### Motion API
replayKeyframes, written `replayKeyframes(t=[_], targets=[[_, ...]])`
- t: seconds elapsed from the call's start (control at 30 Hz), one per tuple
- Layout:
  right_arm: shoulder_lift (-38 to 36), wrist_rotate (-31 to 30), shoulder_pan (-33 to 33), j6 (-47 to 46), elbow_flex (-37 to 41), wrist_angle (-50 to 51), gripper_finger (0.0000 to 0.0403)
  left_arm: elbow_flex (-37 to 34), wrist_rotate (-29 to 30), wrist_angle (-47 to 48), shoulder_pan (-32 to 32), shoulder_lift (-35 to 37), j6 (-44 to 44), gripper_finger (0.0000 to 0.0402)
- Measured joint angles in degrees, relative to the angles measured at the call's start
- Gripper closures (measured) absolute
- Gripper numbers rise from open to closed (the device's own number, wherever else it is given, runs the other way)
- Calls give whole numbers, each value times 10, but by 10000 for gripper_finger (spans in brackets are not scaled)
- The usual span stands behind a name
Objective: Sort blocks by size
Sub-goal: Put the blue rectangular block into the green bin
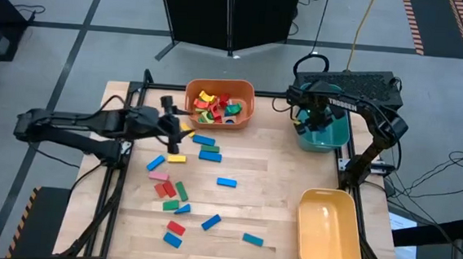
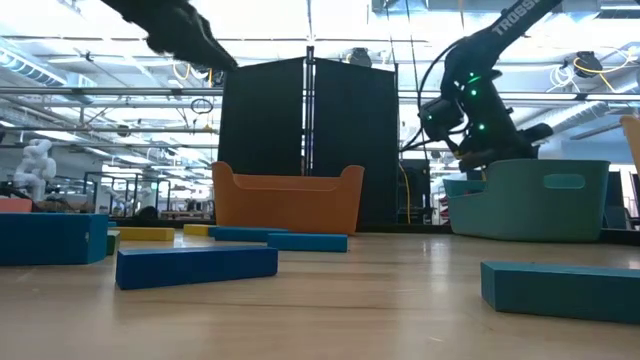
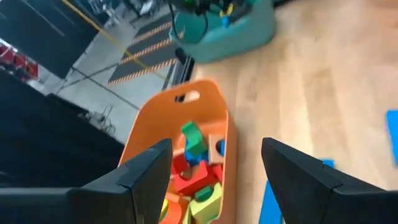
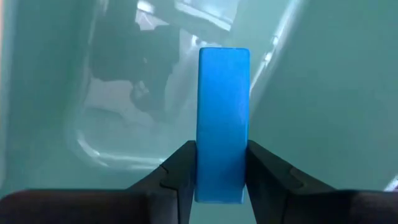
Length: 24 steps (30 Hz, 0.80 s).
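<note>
- Blue flat rectangular block (image 4: 223,124) stands on end between the right gripper's (image 4: 222,171) jaws, both inner faces pressed to its sides; translucent teal plastic wall fills the view behind it.
- Right gripper hangs inside the teal plastic bin (image 1: 335,137) at the tabletop's far right.
- Left gripper (image 3: 214,171): jaws well apart, nothing between them; it hovers beside the near-left corner of the orange plastic bin (image 1: 246,90).
- Orange bin holds a heap of small red, green, yellow and blue blocks (image 1: 217,108).
- Loose blocks (image 1: 185,187) in blue, red, green, yellow and pink lie scattered over the light wooden tabletop (image 1: 268,193), mostly on its left and centre.
- Yellow plastic bin (image 1: 309,241) sits at the near right, apart from the loose blocks.
</note>
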<state>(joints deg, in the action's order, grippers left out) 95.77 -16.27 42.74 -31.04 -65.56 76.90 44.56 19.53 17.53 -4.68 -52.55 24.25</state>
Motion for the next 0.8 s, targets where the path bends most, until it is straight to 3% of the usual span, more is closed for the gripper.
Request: replayKeyframes(t=[0.17,0.33,0.5,0.8], targets=[[0,-1,0,0,0,-26,292,0,-22,0,-25,-50,23,151],[0,-3,0,9,0,-36,270,0,-85,18,-36,-90,37,151],[0,-6,0,21,0,-44,230,0,-80,36,-36,-119,28,151],[-19,-31,0,30,-3,-69,188,0,-79,83,-35,-198,-69,151]])
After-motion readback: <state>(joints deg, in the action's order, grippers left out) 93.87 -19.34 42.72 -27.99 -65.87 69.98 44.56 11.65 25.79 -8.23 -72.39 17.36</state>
